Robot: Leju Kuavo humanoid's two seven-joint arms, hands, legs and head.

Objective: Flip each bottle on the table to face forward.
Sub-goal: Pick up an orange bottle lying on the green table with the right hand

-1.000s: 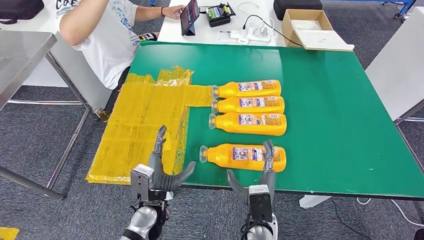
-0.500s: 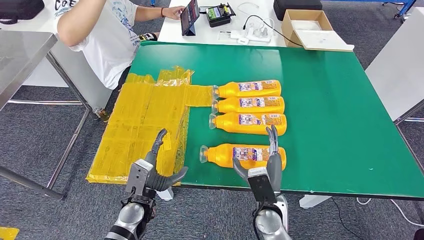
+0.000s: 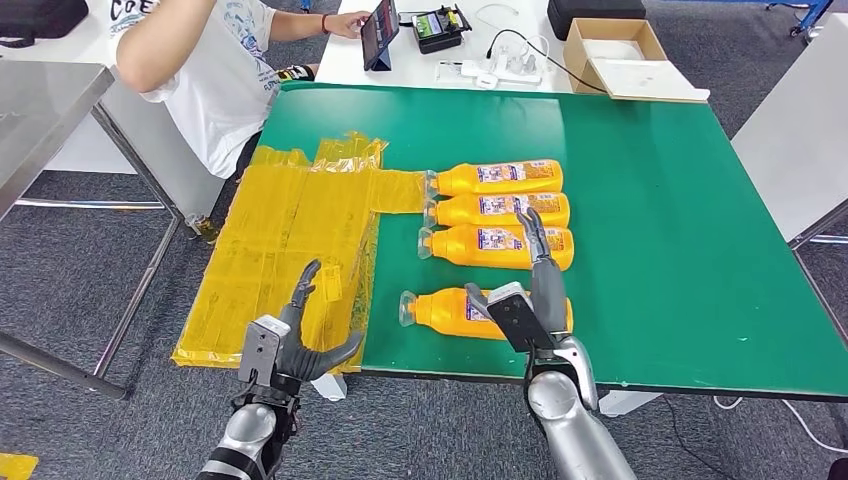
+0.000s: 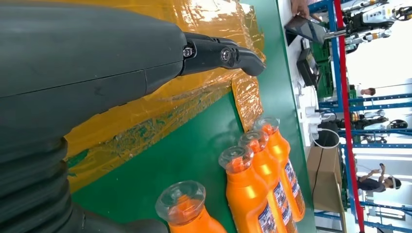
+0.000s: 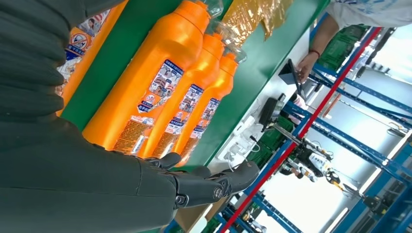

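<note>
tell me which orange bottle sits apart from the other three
The orange plastic bottle nearest the robot, partly under the right robot hand. The other three lie packed side by side farther back.

From the head view, you cannot see the middle of the nearest orange plastic bottle [image 3: 450,310], because the open right hand [image 3: 530,290] covers it. The label print is too small to read. In the left wrist view, the frame edge cuts that bottle off below its clear cap.
</note>
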